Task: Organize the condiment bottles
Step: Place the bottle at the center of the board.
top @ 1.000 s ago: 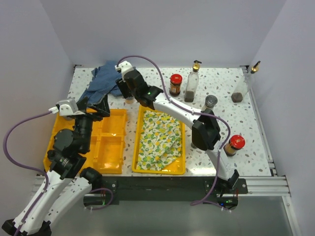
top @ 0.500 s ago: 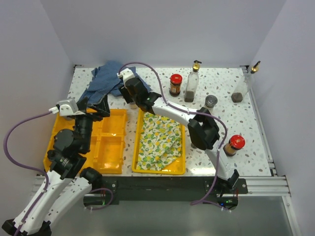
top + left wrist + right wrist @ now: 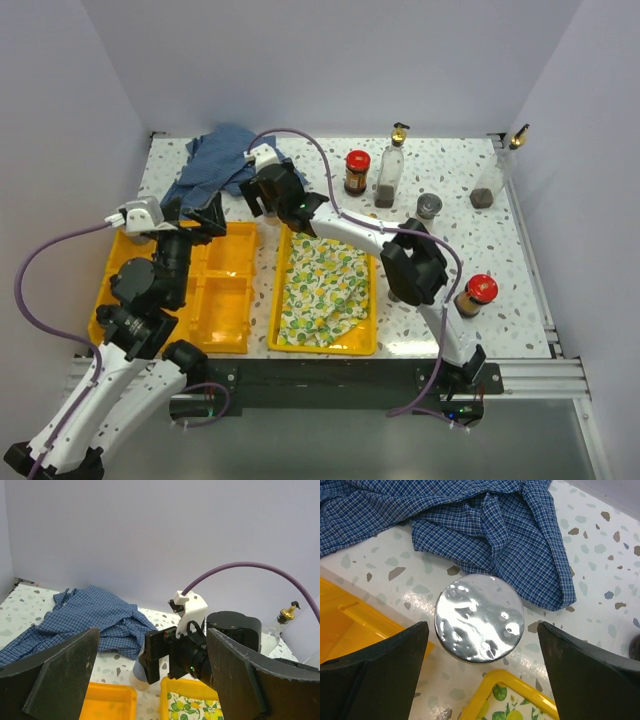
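While right gripper hangs open astride the grey-capped shaker, upright on the table between yellow trays, the grasp is yet to come. Next: close on the shaker, lift it. Left gripper is open and empty.

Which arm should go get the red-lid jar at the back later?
Right. The right gripper, open, hangs nearer the back red-lidded jar. The left gripper sits farther off, by the divided yellow tray.
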You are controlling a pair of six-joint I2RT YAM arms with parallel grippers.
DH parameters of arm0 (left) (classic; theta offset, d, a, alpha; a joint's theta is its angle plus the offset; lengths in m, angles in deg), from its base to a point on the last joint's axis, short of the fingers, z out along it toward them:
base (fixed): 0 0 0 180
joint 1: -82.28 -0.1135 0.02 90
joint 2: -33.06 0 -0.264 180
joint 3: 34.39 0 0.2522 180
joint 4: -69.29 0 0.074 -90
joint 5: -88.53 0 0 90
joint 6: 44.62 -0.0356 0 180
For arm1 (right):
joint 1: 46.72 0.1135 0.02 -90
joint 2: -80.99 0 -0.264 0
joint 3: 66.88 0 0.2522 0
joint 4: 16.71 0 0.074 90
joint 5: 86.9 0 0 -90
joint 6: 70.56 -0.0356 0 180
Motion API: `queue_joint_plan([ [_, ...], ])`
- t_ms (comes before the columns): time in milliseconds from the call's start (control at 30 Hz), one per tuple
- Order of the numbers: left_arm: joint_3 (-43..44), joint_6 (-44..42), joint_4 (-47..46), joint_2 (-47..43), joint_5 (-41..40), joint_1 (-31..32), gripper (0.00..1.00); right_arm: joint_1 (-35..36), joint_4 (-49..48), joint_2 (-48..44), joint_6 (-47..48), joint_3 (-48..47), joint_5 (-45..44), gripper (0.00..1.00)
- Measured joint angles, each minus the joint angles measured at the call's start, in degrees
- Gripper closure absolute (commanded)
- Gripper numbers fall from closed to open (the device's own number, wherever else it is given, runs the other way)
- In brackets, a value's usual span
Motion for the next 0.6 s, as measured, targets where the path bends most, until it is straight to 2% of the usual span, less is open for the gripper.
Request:
queue_joint_plan([
  [233,0.02,-0.04,0.22,2.82,-0.76,0.0,0.07,0.0,2.05,-9.55,-7.34,5.18,0.83,0.01],
  [400,1.53,-0.07,3.28,7.87,-1.4,0.0,0.05,0.0,3.04,-24.65,-11.54,13.07,0.85,0.01],
  [600,12.26,-0.09,12.13,22.01,-1.09,0.0,0.04,0.0,1.79,-43.85,-12.09,27.69,-0.15,0.02],
])
